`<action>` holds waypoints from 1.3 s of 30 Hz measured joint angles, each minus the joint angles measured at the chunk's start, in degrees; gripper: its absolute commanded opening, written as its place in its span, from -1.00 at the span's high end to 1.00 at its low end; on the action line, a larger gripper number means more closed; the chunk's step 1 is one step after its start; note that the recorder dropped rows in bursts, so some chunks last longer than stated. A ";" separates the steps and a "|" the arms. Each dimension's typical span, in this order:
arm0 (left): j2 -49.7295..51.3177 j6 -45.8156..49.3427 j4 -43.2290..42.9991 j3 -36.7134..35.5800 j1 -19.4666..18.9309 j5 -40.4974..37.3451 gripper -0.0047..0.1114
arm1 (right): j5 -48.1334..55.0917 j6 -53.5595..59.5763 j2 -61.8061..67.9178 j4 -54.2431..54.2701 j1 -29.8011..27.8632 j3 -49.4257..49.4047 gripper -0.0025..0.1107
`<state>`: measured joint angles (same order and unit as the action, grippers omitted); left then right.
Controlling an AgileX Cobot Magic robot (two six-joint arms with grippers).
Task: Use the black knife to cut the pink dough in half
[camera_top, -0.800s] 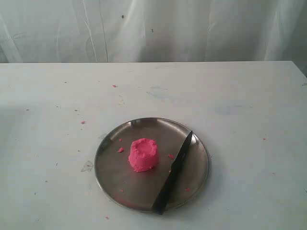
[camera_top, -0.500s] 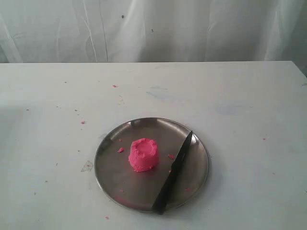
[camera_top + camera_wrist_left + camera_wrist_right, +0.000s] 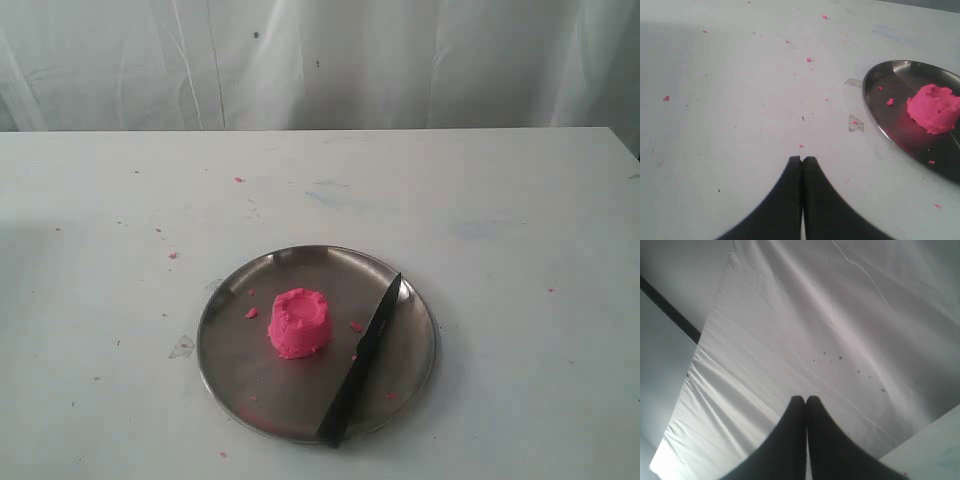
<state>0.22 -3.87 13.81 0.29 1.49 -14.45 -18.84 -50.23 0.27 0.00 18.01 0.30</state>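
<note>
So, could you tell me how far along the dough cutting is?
Nothing is done yet: the pink dough sits as one whole lump on the steel plate. Nothing is in hand either: the black knife lies on the plate beside it, and the left gripper and right gripper have their jaws shut and empty. Left to do: pick up the knife and cut the dough in half.

Left gripper (image 3: 802,159): black fingers pressed together, empty. Right gripper (image 3: 806,399): fingers pressed together, empty, pointing upward.
</note>
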 measured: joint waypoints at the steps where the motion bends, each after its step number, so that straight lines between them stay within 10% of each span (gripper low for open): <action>1: 0.00 0.00 0.00 0.00 0.00 0.00 0.92 | 0.12 -3.15 0.00 -3.28 0.00 0.58 0.96; 18: 0.00 0.00 0.00 0.00 0.00 0.00 0.92 | -7.49 -59.98 14.04 -93.68 0.00 40.11 0.96; 31: 0.00 0.00 0.00 0.00 0.00 0.00 0.92 | -8.01 -68.85 33.95 -99.42 0.00 42.68 0.96; 39: 0.00 0.00 0.00 0.00 0.00 0.00 0.92 | 8.79 -53.46 34.18 -87.52 0.23 37.61 0.96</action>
<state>0.22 -3.87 13.81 0.29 1.49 -14.45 -10.05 -103.69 34.45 -87.52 18.24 37.91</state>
